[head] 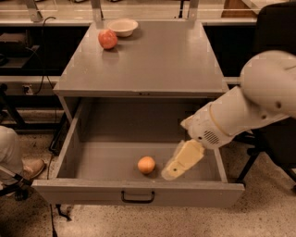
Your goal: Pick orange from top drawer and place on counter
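The orange (pixel 146 165) lies on the floor of the open top drawer (pixel 69 143), near its front and a little right of the middle. My gripper (pixel 172 173) hangs inside the drawer, just to the right of the orange and apart from it, reaching in from the right on a white arm (pixel 249 106). The grey counter (pixel 152 55) above the drawer is the cabinet's flat top.
A reddish-pink fruit (pixel 107 39) and a small white bowl (pixel 122 27) sit at the counter's back left. A pale shelf with metal posts (pixel 97 11) runs behind. A person's shoe (pixel 28 169) is on the floor at the left. A black chair (pixel 277 28) stands at the right.
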You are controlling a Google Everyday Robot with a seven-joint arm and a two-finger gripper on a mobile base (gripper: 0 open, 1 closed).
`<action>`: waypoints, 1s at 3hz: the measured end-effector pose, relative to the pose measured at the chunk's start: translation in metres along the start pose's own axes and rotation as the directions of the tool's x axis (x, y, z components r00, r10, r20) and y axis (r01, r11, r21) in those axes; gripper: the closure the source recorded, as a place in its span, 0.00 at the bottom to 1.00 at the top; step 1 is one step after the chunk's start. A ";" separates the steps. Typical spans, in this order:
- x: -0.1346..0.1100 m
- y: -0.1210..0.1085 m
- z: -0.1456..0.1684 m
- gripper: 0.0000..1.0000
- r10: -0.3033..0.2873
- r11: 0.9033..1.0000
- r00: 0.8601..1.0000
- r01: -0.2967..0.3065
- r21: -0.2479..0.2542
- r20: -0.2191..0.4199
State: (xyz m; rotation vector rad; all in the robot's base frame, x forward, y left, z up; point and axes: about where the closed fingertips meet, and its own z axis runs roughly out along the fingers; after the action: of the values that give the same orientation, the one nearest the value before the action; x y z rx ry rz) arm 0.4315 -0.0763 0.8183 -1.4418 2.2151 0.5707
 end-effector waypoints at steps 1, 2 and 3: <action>-0.019 -0.013 0.015 0.00 0.010 0.999 0.997 -0.013 0.043 0.072; -0.018 -0.010 0.023 0.00 0.013 0.999 0.999 -0.015 0.037 0.043; -0.017 -0.031 0.059 0.00 0.045 0.998 0.999 -0.044 0.042 -0.028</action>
State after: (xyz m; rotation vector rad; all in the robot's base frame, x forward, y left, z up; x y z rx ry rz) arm 0.4740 -0.0429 0.7762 -1.3911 2.2735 0.5184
